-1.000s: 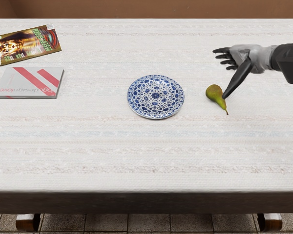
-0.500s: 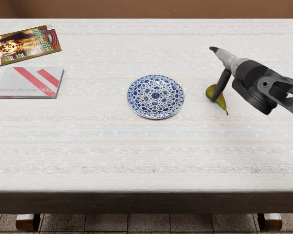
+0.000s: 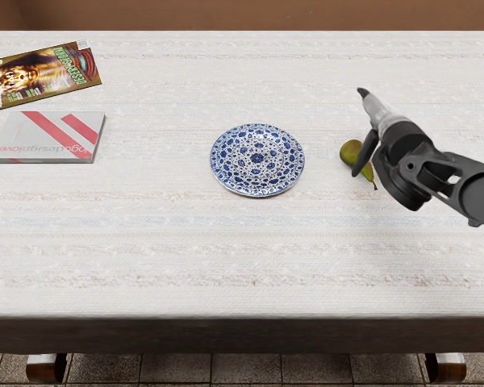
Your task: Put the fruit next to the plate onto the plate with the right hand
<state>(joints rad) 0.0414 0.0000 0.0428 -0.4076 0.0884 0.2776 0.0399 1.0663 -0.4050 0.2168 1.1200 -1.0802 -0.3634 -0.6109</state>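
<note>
Right hand (image 3: 382,127) overlaps teardrop-shaped pear (image 3: 351,151) beside round blue-patterned plate (image 3: 256,160).

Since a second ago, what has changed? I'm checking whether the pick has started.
The right hand has dropped from up and to the right of the pear and swung in against its right side, partly covering it; whether it grips yet cannot be seen. The pear lies where it was, beside the plate. Plate, magazine and book have not moved.
</note>
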